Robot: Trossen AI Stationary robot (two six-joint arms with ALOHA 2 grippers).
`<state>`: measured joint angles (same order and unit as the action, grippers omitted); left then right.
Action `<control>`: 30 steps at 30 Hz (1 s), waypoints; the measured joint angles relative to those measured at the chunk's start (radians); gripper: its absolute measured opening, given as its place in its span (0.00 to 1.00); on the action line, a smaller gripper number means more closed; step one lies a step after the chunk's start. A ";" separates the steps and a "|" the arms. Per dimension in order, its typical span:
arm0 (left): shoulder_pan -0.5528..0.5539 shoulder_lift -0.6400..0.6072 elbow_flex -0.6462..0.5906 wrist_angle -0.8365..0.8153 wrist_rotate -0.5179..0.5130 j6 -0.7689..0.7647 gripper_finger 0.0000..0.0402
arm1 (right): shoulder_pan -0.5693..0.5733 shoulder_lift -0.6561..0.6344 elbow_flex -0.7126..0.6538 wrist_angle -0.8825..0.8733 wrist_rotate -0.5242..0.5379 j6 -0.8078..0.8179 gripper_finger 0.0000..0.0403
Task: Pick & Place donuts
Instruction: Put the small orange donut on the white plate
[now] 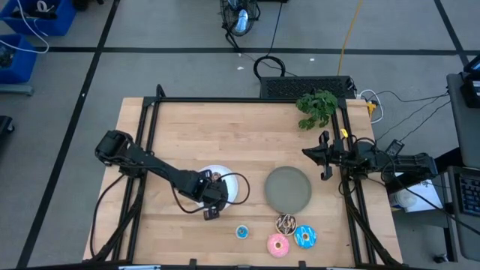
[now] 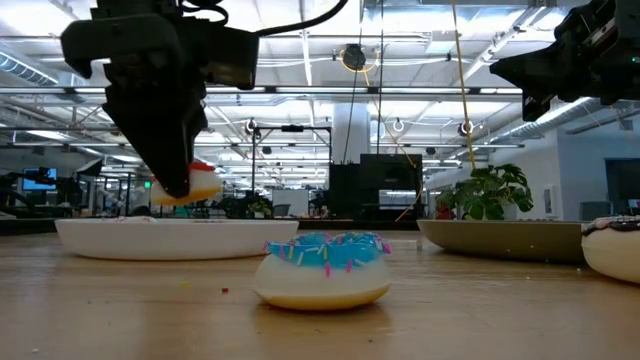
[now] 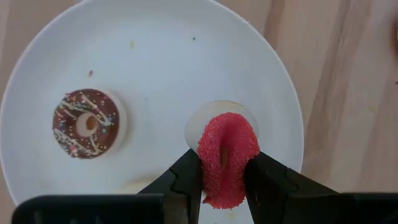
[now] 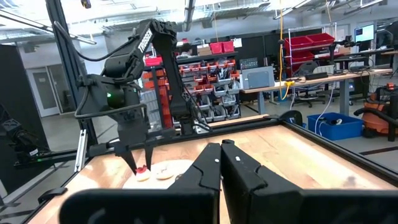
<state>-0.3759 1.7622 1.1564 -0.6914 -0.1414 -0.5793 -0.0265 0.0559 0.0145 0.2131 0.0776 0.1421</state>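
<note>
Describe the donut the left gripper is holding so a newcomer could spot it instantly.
Find the white plate near the table's middle. The left gripper hangs over it, pinching a tiny red-sugared donut red side up. The plate's other donut is brown with drizzle and lies flat.

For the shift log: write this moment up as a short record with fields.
left gripper: shut on the red donut, held above the white plate
right gripper: shut, empty, waiting at the table's right edge
on the white plate: small brown donut
grey plate: nothing visible on it
loose on the table: small blue donut, pink donut, larger blue donut, dark drizzled donut
</note>
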 joint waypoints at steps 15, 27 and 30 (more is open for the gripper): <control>0.003 0.000 0.000 -0.001 0.020 -0.006 0.26 | 0.000 0.000 0.000 0.000 0.000 -0.001 0.00; 0.003 0.000 0.000 0.000 0.012 -0.016 0.26 | 0.000 0.000 0.000 0.041 0.000 -0.024 0.00; 0.003 0.000 0.000 0.001 0.010 -0.018 0.26 | 0.000 0.000 0.000 0.042 0.000 -0.024 0.00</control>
<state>-0.3733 1.7622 1.1564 -0.6903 -0.1319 -0.5976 -0.0265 0.0563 0.0147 0.2546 0.0776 0.1185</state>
